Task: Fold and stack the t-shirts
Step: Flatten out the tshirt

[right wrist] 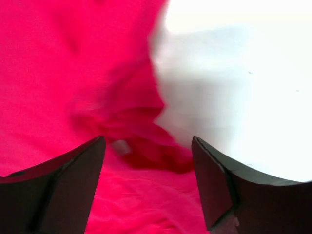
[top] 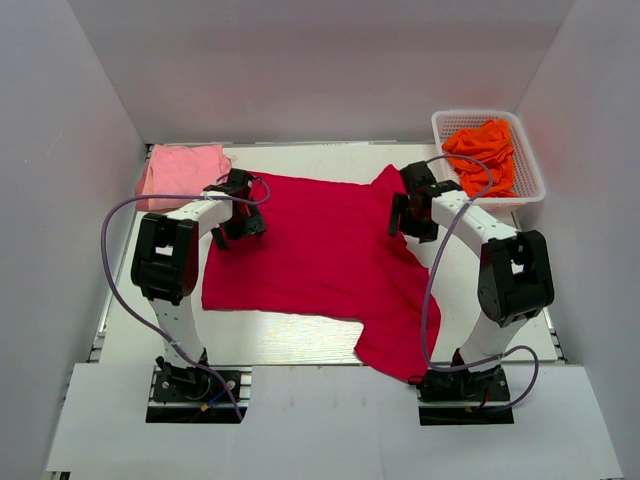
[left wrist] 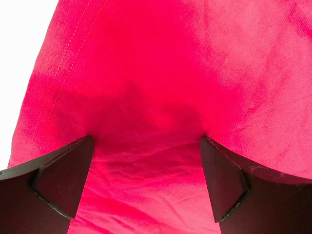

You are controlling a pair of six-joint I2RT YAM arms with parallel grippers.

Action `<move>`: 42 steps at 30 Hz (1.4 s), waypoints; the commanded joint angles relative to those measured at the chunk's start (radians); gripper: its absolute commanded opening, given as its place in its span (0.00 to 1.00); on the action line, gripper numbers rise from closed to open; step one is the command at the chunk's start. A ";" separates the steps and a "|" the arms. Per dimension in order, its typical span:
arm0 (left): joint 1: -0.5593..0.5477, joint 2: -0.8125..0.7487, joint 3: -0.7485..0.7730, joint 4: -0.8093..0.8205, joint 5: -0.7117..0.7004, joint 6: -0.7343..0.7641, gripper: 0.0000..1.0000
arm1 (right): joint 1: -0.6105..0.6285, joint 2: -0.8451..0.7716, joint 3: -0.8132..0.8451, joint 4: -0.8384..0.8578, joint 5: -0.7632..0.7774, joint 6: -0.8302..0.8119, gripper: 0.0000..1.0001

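A large crimson-red t-shirt (top: 310, 245) lies spread across the table, one part hanging over the near edge at the right. My left gripper (top: 238, 225) hovers over its left edge, open, with only red cloth (left wrist: 146, 97) between its fingers. My right gripper (top: 408, 218) stands open over the shirt's right side, where a rumpled fold with a small tag (right wrist: 146, 146) lies between the jaws beside bare table. A light pink t-shirt (top: 182, 170) lies folded at the back left. Orange t-shirts (top: 482, 150) fill the basket.
A white mesh basket (top: 530, 165) stands at the back right corner. White walls close in the table on three sides. Purple cables loop from both arms. The table's near edge (top: 300, 355) runs just ahead of the arm bases.
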 commanded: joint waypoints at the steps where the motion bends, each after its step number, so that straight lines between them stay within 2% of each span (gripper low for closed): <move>1: 0.004 0.001 -0.034 -0.011 -0.025 -0.010 1.00 | -0.019 -0.025 -0.042 -0.003 0.004 -0.092 0.75; 6: 0.004 0.001 -0.043 -0.011 -0.025 -0.010 1.00 | -0.016 -0.013 -0.075 0.076 -0.085 -0.202 0.74; 9: 0.004 0.001 -0.043 -0.011 -0.025 -0.010 1.00 | -0.019 0.033 -0.062 0.092 -0.060 -0.211 0.73; 10: 0.004 0.001 -0.043 -0.011 -0.025 -0.010 1.00 | -0.017 0.041 -0.055 0.096 -0.053 -0.213 0.64; 11: 0.004 0.001 -0.043 -0.011 -0.036 -0.010 1.00 | -0.020 0.054 -0.051 0.096 -0.048 -0.207 0.51; 13: 0.004 0.010 -0.043 -0.022 -0.045 -0.010 1.00 | -0.029 0.074 -0.034 0.072 0.001 -0.162 0.13; 14: 0.004 0.010 -0.043 -0.022 -0.056 -0.010 1.00 | -0.037 0.078 -0.029 0.061 0.016 -0.147 0.03; 15: 0.004 0.010 -0.053 -0.022 -0.065 -0.010 1.00 | -0.051 0.072 -0.029 0.050 0.064 -0.114 0.00; 17: 0.004 0.010 -0.062 -0.022 -0.076 -0.010 1.00 | -0.074 0.061 -0.045 0.035 0.090 -0.107 0.00; 22: 0.004 0.030 -0.062 -0.022 -0.076 -0.010 1.00 | -0.146 0.001 -0.109 0.055 0.032 -0.098 0.00; 26: 0.004 0.039 -0.062 -0.031 -0.087 -0.010 1.00 | -0.190 -0.008 -0.112 0.058 0.121 -0.092 0.00; 34: 0.004 0.039 -0.062 -0.031 -0.087 -0.019 1.00 | -0.289 0.081 -0.054 0.058 0.271 -0.089 0.00; 36: 0.004 0.039 -0.062 -0.031 -0.074 -0.010 1.00 | -0.298 0.085 -0.023 0.055 0.238 -0.122 0.26; 37: 0.004 0.039 -0.062 -0.031 -0.074 -0.010 1.00 | -0.295 0.079 -0.020 0.058 0.222 -0.132 0.45; 39: 0.004 0.039 -0.062 -0.020 -0.064 0.001 1.00 | -0.290 0.035 -0.016 0.063 0.164 -0.155 0.57; 42: -0.007 0.028 -0.062 -0.009 -0.042 0.010 1.00 | -0.287 -0.054 -0.035 0.064 0.077 -0.164 0.60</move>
